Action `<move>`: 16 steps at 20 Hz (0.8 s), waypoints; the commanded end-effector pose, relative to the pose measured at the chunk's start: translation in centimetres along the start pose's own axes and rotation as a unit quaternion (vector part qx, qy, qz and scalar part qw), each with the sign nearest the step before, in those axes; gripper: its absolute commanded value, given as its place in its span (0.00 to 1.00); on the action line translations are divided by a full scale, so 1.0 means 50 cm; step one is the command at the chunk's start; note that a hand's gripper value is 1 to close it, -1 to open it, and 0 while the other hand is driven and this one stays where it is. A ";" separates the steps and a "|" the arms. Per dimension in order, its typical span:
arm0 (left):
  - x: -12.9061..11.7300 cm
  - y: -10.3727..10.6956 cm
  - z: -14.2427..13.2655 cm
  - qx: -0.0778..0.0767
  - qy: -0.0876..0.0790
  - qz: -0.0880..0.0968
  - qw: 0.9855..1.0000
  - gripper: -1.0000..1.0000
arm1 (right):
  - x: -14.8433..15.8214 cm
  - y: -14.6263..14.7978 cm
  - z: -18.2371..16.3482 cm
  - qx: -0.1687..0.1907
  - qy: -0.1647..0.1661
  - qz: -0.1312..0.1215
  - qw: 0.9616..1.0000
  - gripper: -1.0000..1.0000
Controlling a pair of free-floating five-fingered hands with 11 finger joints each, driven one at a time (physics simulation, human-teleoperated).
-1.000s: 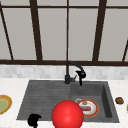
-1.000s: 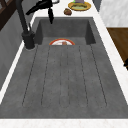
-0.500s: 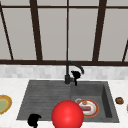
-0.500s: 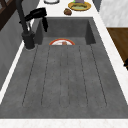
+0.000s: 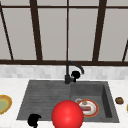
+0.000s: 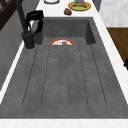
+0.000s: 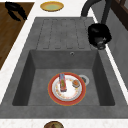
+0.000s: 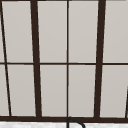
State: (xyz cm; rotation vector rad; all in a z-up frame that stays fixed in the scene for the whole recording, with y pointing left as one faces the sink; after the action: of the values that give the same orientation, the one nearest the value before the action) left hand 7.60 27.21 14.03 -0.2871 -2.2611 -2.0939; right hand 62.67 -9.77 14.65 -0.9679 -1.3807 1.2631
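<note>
**Mia:** At the far edge of the sink [image 7: 23, 75], the right hand [image 7: 100, 35] is up against the faucet [image 5: 72, 67]. I can't tell if its fingers grip it.

**Ben:** And the left hand [image 5: 33, 120]?

**Mia:** Near the front, fingers curled, holding nothing.

**Ben:** What could go wrong?

**Mia:** The hand might slip off the faucet or push too hard. Then water could splash the plate [image 7: 67, 88] below.

**Ben:** Any words to read?

**Mia:** None I can read.
</note>
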 end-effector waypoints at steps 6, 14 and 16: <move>0.000 0.000 0.000 0.000 0.000 0.000 1.000 0.50 | -0.066 0.039 -0.004 0.025 -0.050 0.005 0.998 1.00; 0.000 0.000 0.000 0.000 0.000 0.000 1.000 0.50 | -0.154 0.032 -0.034 0.064 -0.165 -0.164 0.971 1.00; 0.000 0.000 0.000 0.000 0.000 0.000 1.000 0.50 | -0.162 0.034 -0.041 0.061 -0.191 -0.170 0.965 1.00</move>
State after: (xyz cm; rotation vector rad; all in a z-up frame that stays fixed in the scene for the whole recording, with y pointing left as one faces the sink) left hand 7.60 27.21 14.03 -0.2871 -2.2611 -2.0939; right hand 66.33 -15.46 13.94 -0.3738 -1.6923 1.3665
